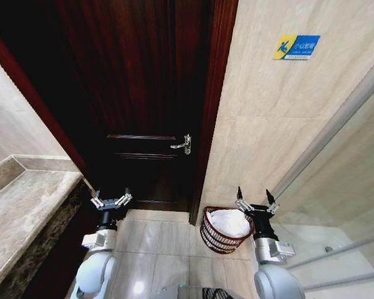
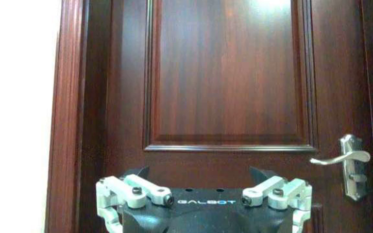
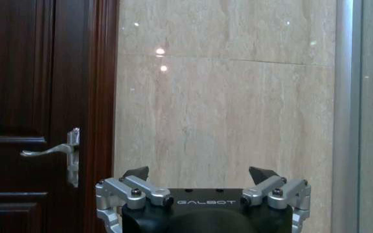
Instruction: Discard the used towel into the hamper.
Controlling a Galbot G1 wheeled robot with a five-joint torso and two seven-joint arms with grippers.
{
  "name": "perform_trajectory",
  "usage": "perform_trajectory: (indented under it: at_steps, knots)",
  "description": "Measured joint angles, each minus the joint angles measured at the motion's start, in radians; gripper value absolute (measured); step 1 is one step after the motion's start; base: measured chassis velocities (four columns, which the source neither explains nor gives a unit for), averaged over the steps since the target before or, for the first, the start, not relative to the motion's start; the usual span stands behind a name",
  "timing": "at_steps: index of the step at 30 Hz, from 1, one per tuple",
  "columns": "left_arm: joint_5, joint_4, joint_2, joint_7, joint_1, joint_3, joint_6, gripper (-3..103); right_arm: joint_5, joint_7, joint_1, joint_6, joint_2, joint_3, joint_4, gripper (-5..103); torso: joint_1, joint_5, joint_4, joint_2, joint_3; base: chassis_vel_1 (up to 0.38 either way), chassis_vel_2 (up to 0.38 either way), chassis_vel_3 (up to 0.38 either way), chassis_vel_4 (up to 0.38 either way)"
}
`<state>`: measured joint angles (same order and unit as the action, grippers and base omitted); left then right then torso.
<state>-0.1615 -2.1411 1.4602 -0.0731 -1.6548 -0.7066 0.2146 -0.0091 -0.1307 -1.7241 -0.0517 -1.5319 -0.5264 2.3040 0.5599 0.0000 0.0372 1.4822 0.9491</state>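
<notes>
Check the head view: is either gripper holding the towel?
No: the towel lies in the hamper; left gripper and right gripper are open.

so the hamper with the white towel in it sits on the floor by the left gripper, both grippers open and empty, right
One thing is off: the hamper with the white towel in it sits by the right gripper, not the left gripper, as the head view shows. The rest holds: it stands on the floor, and both grippers have their fingers open and empty.
</notes>
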Motion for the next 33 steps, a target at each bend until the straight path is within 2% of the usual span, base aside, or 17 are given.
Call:
perform_trajectory:
  at_steps: [7,33]
  knots:
    - [0.008,-0.001,0.001,0.005,-0.002,-0.002,-0.013,100,0.000,0.000,0.005,0.000,0.001,0.001,-0.007,100,-0.002,0.0000,0.0001,-0.005,-0.002,0.000,0.000,0.000,0.000]
    - [-0.011,0.000,0.004,0.001,0.000,0.001,0.004,100,0.004,-0.001,0.008,0.009,0.002,0.003,-0.017,100,-0.005,0.0000,0.0000,-0.012,-0.006,0.000,0.000,0.000,0.000]
